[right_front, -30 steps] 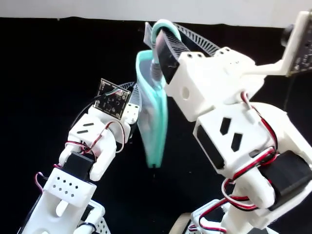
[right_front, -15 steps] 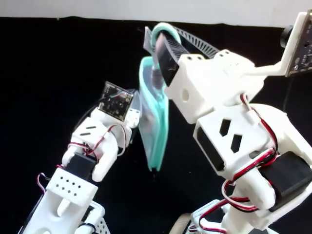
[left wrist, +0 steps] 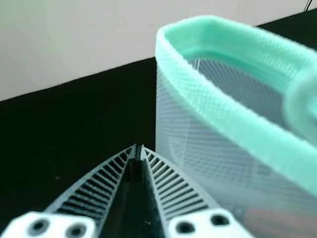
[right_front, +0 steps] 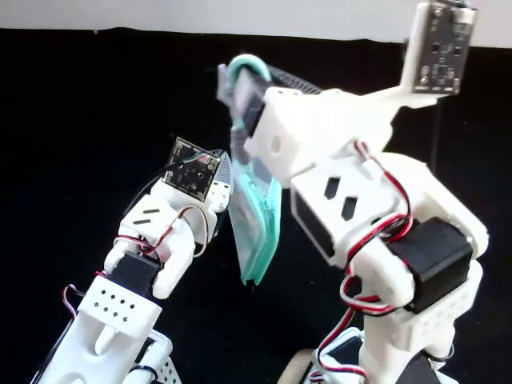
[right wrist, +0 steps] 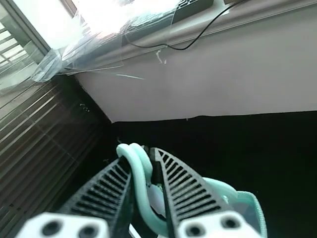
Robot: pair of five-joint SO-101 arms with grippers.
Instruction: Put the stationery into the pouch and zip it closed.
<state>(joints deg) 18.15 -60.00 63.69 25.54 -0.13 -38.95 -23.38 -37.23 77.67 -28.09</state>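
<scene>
Black cloth covers the counter (right_front: 96,104) below a pale wall (right_front: 160,14), and above it the mint-trimmed mesh pouch (right_front: 258,232) hangs clear of the surface, edge-on to the high view. It is carried by its loop (right wrist: 136,163), which the right gripper (right wrist: 142,157) pinches between its ribbed fingers. The left gripper (left wrist: 137,148) sits just beside the pouch's mesh wall, pressed together with nothing visible between its tips. A dim brownish shape shows through the mesh low in the left wrist view, perhaps stationery already inside, though I cannot tell what it is. The step in hand looks like the zipping, yet neither the zip pull nor the state of the zip can be made out. To do it well, the right arm should hold the loop firmly and keep the pouch from swinging, since a hanging bag will twist away from any sideways push. The left gripper would need to spread, find the pull along the mint rim and close on that tab alone, not on the mesh. It should then draw along the line of the zip, against the right arm's hold, so the teeth meet under tension.
</scene>
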